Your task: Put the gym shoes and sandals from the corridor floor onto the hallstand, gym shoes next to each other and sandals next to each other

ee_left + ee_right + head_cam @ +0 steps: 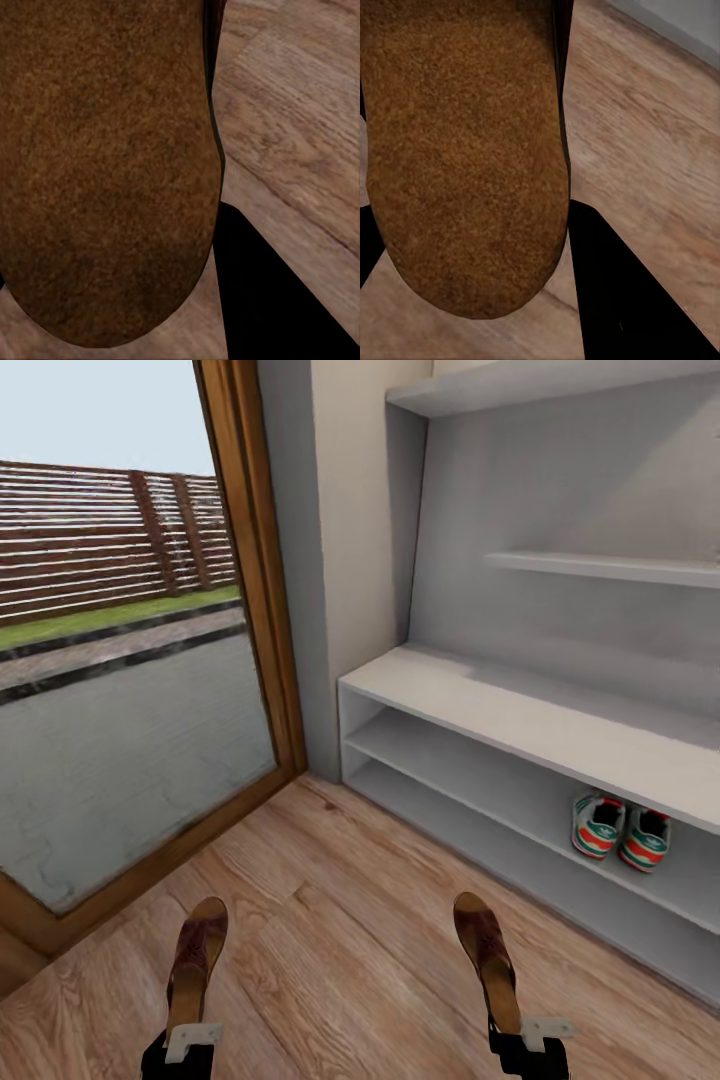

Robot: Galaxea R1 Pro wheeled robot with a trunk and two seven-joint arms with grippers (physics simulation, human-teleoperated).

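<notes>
- The two gym shoes (620, 832) sit side by side on the hallstand's (520, 712) low shelf.
- Each gripper, left (190, 1042) and right (528, 1036), is clamped on one sandal, left sandal (197, 950) and right sandal (486, 952), above the floor (340, 920).
- Next: set both sandals together on the rack.

Gym shoes (620, 832) on the hallstand's (520, 710) lower shelf: cream-white with green stripes and red-orange heels. The hallstand itself is pale grey-white. Both sandals (197, 960) (485, 950) are dark brown with a speckled tan-brown footbed. Corridor floor (350, 920) is light brown wood plank, grain showing.
</notes>
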